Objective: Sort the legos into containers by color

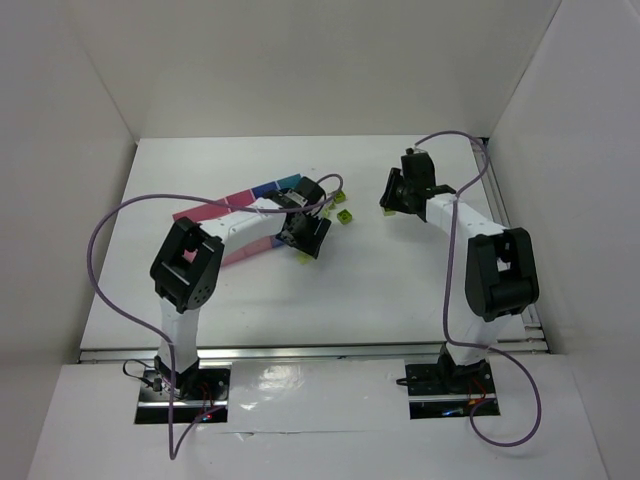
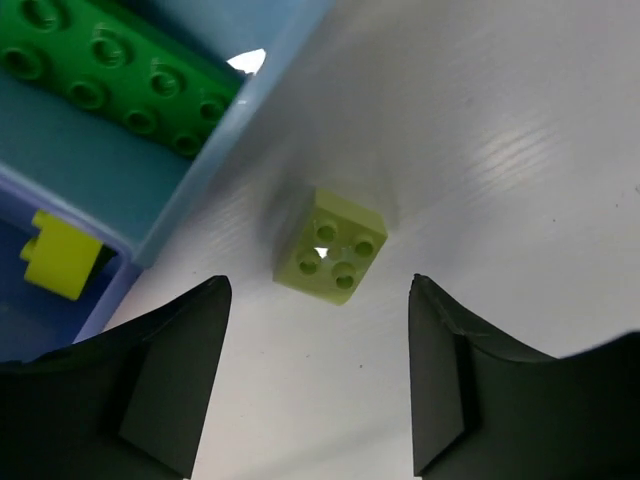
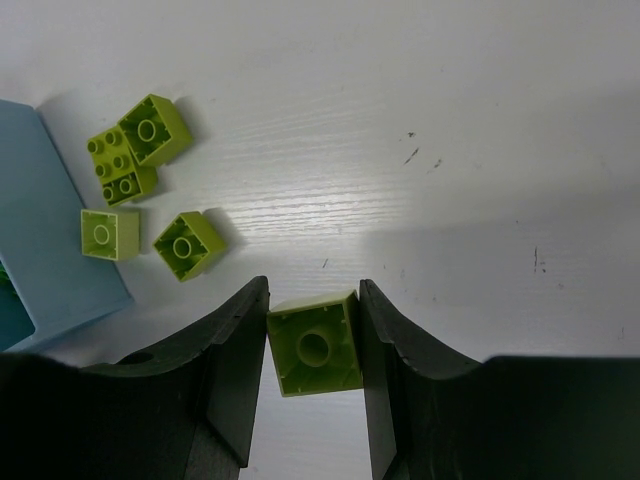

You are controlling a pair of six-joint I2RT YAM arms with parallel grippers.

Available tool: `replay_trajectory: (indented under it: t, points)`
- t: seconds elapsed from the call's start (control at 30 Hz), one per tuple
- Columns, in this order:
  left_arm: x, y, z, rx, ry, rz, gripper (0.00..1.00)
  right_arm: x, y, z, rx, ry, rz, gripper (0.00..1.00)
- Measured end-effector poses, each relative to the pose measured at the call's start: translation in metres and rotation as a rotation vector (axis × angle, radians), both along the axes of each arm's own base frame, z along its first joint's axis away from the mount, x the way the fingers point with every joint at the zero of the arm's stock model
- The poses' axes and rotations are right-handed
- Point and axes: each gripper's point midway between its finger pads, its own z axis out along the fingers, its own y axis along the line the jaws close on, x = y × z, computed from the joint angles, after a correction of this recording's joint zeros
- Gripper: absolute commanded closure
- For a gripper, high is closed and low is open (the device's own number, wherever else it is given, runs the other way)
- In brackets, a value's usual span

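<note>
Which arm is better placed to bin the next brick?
Right, probably: the right gripper is shut on a yellow-green brick. The left gripper is open above a loose brick beside the bins, nothing grasped yet.

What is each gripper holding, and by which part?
Right gripper holds a yellow-green brick, jaws on two opposite side walls, hollow underside facing the camera. Left gripper holds nothing: open above a loose brick.

The left arm hides part of the containers; a dark green lego is cropped.
</note>
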Motion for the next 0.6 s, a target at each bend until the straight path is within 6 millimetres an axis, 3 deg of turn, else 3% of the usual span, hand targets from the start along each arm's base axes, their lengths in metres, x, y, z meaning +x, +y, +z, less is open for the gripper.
replay_trajectory:
  t: [0.3, 0.6]
  points:
    - [-0.005, -0.011, -0.013, -0.026, 0.048, -0.086, 0.47, -0.002, -0.003, 0.001, -0.012, 0.006, -0.012, 0.88]
    - [-0.007, -0.011, -0.018, -0.027, 0.061, -0.09, 0.49, -0.002, -0.005, 0.0, -0.013, 0.008, -0.016, 0.88]
